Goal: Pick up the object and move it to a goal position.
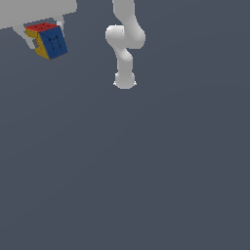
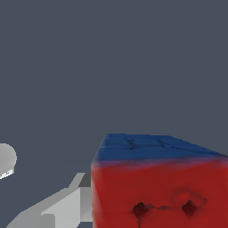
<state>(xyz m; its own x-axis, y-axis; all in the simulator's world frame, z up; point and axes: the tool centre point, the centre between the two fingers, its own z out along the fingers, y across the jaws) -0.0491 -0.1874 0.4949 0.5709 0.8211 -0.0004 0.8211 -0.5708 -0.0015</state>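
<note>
Hand (image 1: 45, 36) pinches cube (image 1: 49, 41) between fingers, lifted clear of counter (image 1: 146, 171) near far corner, likely for carrying toward unseen goal.

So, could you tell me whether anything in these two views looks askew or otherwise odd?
The cube sits tilted between the gripper fingers, corner down rather than square, at the exterior view's upper left. In the wrist view its red face shows two dark pits. Nothing else stands out.
</note>
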